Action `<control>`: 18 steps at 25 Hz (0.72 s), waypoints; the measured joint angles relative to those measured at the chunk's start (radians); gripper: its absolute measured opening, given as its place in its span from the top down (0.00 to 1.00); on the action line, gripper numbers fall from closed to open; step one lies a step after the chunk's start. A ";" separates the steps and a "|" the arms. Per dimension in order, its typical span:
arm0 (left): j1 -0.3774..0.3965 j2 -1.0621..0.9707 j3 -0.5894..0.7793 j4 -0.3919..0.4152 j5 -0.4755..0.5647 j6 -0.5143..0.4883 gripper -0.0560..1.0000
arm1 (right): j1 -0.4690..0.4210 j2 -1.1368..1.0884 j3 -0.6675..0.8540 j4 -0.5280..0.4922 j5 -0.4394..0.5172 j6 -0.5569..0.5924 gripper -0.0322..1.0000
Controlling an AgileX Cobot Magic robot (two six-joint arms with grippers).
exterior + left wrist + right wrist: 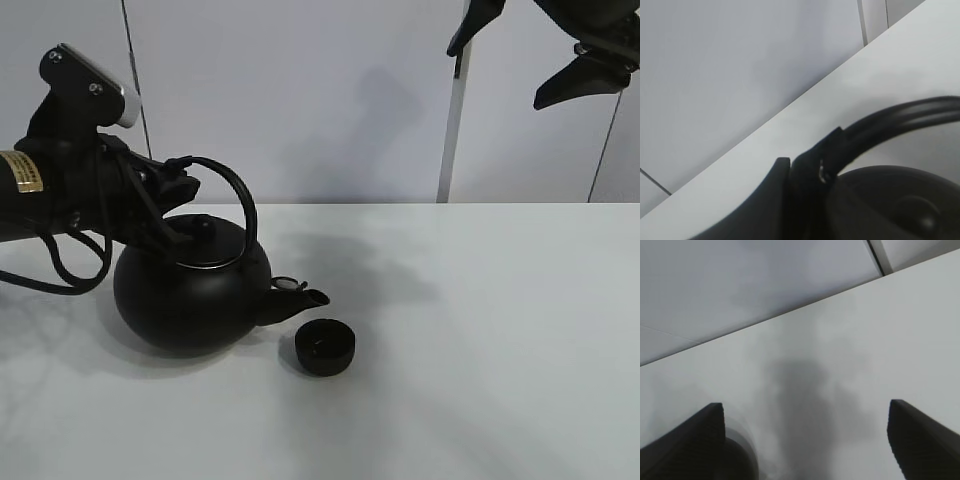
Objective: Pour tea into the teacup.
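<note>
The big round black kettle [190, 295] leans toward the right, its spout [305, 298] just above the far rim of the teacup [324, 347]. The teacup is a small, low black cup standing on the white table [500, 330]. My left gripper [178, 178] is shut on the kettle's arched handle [240, 200]. The left wrist view shows the left gripper [812, 165] clamped around that handle [900, 117], above the kettle's lid [905, 210]. My right gripper [496, 77] hangs high at the upper right, open and empty. In the right wrist view the right gripper [805, 412] hovers over bare table [865, 340].
A pale wall stands behind the table, with a white vertical strip [450, 130] right of centre. The left arm's black cable [70, 275] loops down beside the kettle. The table's back edge [450, 204] runs along the wall.
</note>
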 joint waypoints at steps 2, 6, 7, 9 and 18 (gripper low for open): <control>0.000 0.000 -0.005 0.000 0.001 0.008 0.86 | 0.000 0.000 0.000 0.000 0.000 0.000 0.38; 0.000 0.000 -0.026 0.003 0.011 0.012 0.86 | 0.000 0.000 0.000 0.000 0.000 0.000 0.38; 0.000 0.000 -0.027 0.003 0.016 0.013 0.86 | 0.000 0.000 0.000 0.000 0.000 0.000 0.38; 0.000 0.000 -0.027 0.010 0.025 0.020 0.86 | 0.000 0.000 0.000 0.000 0.000 0.000 0.38; 0.000 0.000 -0.027 0.027 0.056 0.045 0.86 | 0.000 0.000 0.000 0.000 0.000 0.000 0.38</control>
